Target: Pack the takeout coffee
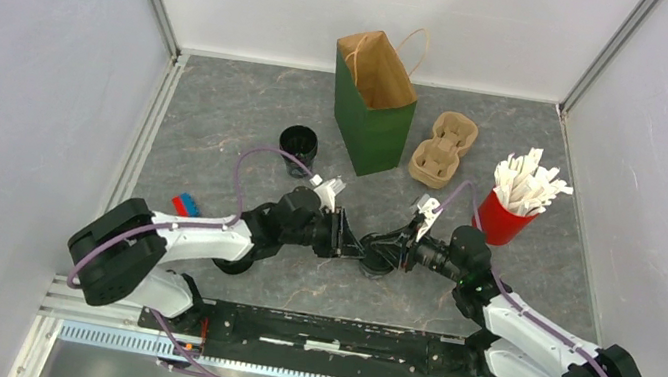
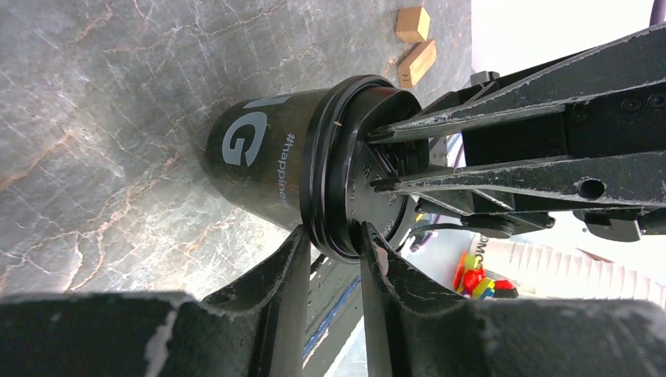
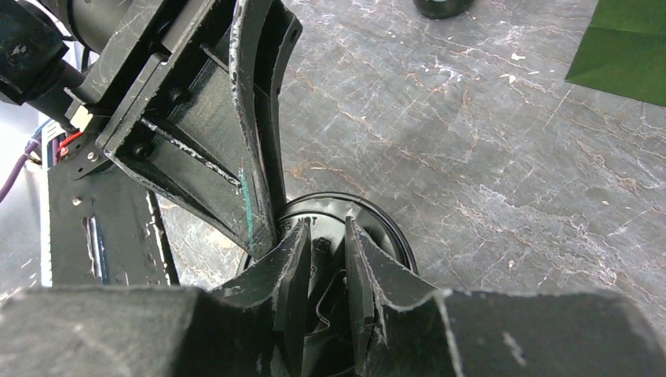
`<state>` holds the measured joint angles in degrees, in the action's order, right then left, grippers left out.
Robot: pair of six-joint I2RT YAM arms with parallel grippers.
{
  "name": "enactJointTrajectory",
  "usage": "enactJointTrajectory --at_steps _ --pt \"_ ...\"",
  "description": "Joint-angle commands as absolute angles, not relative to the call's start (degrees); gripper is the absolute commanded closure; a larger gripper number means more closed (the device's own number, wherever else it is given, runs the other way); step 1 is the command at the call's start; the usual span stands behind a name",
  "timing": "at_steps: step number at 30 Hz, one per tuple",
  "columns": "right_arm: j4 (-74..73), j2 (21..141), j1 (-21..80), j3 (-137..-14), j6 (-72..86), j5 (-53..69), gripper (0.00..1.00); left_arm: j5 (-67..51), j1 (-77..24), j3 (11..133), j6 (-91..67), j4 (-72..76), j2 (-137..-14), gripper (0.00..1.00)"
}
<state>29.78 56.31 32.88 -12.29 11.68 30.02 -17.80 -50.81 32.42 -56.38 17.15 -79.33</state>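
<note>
1. Red-and-blue item (image 1: 186,204): on the table (image 1: 221,110), far left, beside the left arm. Too small to identify.
2. Second cup (image 1: 298,147): black, standing alone left of the bag and well apart from both grippers. Whether it has a lid cannot be told.
3. Bag (image 1: 374,104): green paper, upright, mouth open, at rear centre. It is clear of both arms.
4. Left gripper (image 2: 334,236): at table centre, reaching in from the left. Its jaws are narrowly parted and straddle the lid's rim. One finger (image 2: 275,290) lies against the cup wall and the other sits on the lid top, so the rim is pinched between them.
5. Cup (image 2: 259,157): black with pale lettering, upright on the table at centre front, between the two grippers and nearer than the bag. Its lid (image 2: 334,173) is black, round and seated on top.
6. Right gripper (image 3: 326,232): reaching in from the right, opposite the left gripper. The gap between its jaws is slim and the tips rest on the lid top. Whether it grips anything cannot be told.
7. Carrier (image 1: 442,150): tan pulp, lying just right of the bag.
8. Red cup (image 1: 504,219): filled with white packets, right of the carrier.
</note>
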Motion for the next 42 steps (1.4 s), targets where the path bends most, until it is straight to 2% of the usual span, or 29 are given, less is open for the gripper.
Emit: enactJointTrajectory --at_steps 1,6,12,19,28,42 --pt "20.8 58.0 32.6 -8.7 9.8 29.9 0.70 -17.2 -53.6 29.1 -59.9 13.4 -81.6 0.65" --pt "20.2 57.3 32.7 -7.4 9.0 30.5 0.70 -17.3 -53.2 28.4 -60.3 14.7 -79.1 0.58" --pt "21.3 58.2 32.7 -6.1 8.6 31.9 0.70 -17.1 -50.2 29.7 -57.5 9.4 -71.8 0.48" --pt "22.8 59.3 32.6 -5.9 9.3 33.4 0.69 -20.5 -45.5 30.3 -53.4 9.1 -67.9 0.42" --pt "22.6 57.5 33.0 -5.7 9.8 34.3 0.68 -26.1 -45.1 31.6 -52.4 16.0 -72.1 0.39" --pt "24.5 56.7 34.2 -3.3 10.8 34.0 0.68 -28.6 -45.1 32.4 -52.9 24.2 -80.9 0.42"
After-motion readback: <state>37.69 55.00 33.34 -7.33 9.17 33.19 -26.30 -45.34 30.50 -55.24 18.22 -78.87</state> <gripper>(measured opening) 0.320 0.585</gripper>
